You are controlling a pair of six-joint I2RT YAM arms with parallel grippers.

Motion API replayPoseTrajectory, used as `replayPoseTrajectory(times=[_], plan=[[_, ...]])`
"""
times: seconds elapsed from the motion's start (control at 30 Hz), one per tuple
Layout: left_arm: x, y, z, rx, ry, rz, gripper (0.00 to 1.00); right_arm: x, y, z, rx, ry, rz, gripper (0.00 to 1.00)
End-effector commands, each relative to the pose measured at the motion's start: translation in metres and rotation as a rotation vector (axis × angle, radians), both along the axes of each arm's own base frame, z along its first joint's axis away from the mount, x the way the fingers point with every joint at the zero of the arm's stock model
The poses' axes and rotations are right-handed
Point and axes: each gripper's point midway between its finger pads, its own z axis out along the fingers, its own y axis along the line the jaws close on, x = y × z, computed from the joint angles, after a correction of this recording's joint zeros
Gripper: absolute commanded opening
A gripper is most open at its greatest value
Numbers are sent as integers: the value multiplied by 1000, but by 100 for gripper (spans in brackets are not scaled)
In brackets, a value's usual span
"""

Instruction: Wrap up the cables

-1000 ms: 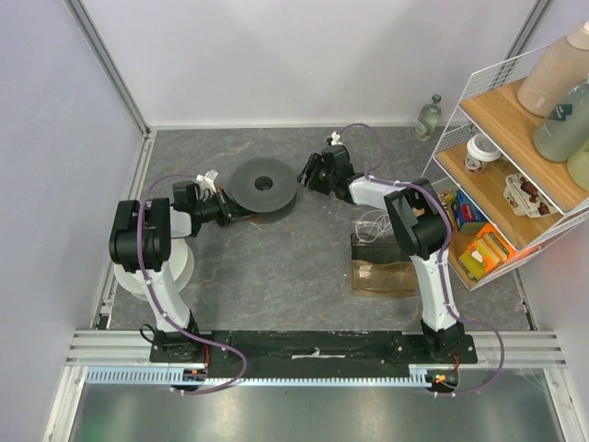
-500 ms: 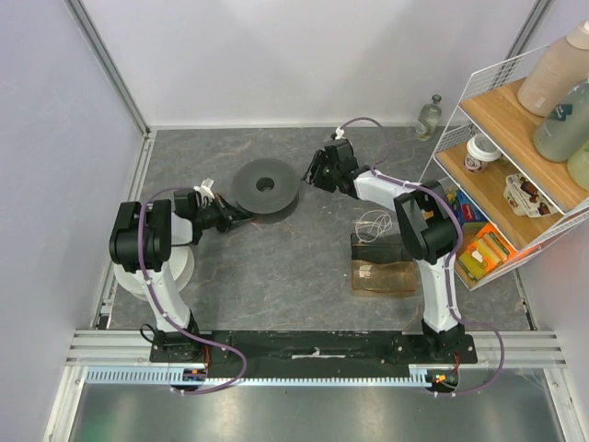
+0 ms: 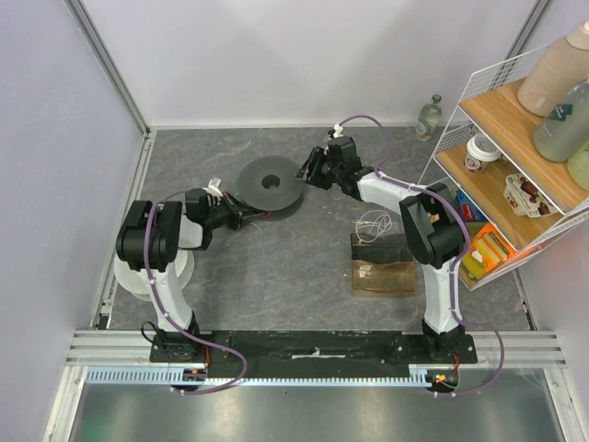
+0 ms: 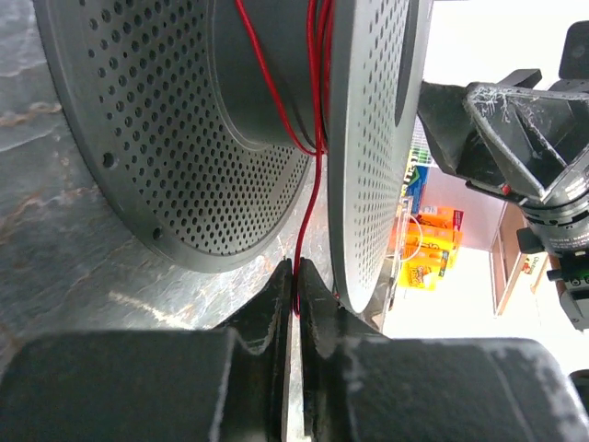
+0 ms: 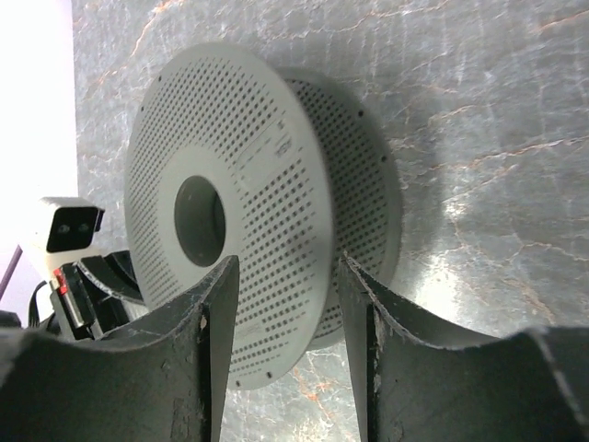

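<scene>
Few turns of red wire [image 4: 314, 175] lie on the spool [image 4: 175, 138]. The left gripper [image 4: 296, 274] pinches the wire; the right gripper [image 5: 285, 269] gapes astride its rim. Winding seems barely begun.

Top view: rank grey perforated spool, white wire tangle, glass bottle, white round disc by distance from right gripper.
From the right gripper:
1. Grey perforated spool, just left.
2. White wire tangle, nearer, right.
3. Glass bottle, far right corner.
4. White round disc, far left.
</scene>
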Motion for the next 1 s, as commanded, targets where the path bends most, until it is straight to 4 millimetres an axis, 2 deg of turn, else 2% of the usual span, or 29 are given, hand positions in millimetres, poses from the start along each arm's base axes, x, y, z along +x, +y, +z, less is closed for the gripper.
replayPoseTrajectory(times=[0.0, 0.2, 0.27, 0.53, 0.63, 0.7, 0.73, 0.87, 0.93, 0.97], plan=[[13, -9, 8, -50, -21, 53, 11, -8, 19, 17, 73, -24, 64, 52], [11, -4, -6, -45, 53, 136, 12, -12, 20, 7, 84, 10, 54, 38], [10, -4, -8, -56, 67, 150, 12, -15, 21, 1, 97, 40, 51, 36], [19, 0, 0, -81, 18, 185, 9, -29, 24, -11, 123, 100, 60, 12], [16, -1, 0, -74, 6, 164, 8, -38, 25, -12, 123, 102, 97, 3], [14, 0, 3, -73, -4, 153, 8, -41, 20, -5, 120, 81, 138, 6], [13, 2, 3, -73, -2, 154, 7, -38, 13, -1, 108, 62, 151, 12], [10, 6, 2, -63, -11, 139, 7, -10, -16, 33, 37, -110, 228, 46], [8, 7, 1, -64, -8, 131, 7, 3, -27, 39, -11, -150, 253, 61], [9, 7, 0, -64, -10, 127, 7, 11, -29, 42, -22, -171, 275, 62]])
